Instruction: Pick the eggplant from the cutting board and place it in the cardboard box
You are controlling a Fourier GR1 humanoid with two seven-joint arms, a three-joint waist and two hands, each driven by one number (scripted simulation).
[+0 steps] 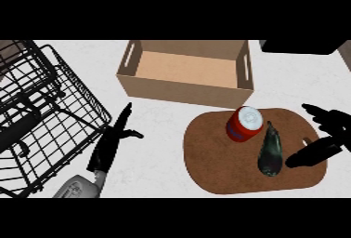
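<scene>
— Where is the eggplant (270, 151) now?

— It lies on the board (219, 158), on the right half, long and dark, with its thin end pointing to the far edge of the table (165, 139). A red can (244, 122) stands just beside that thin end, on its left. The box (186, 69) is open and waits behind the board, toward the far edge.

— And your hands?

— My right hand (322, 135) is at the right edge of the board, near the eggplant but I think not touching it. The fingers (321, 111) are released and spread, holding nothing. My left hand (113, 144) rests open over the table left of the board, fingers straight, also holding nothing.

— How will you take it well?

— I judge that I must come from the right side, across the thick middle of the eggplant, thumb on one side and fingers on the other. The can is close, so I should stay away from the thin end, or I may knock it over. Then I lift straight before going to the box, because its near wall is high.

— What about the place around?

— The table is pale, like light stone. A black wire basket (41, 121) fills the left side. Something dark sits at the far right corner; I cannot tell what it is.
</scene>
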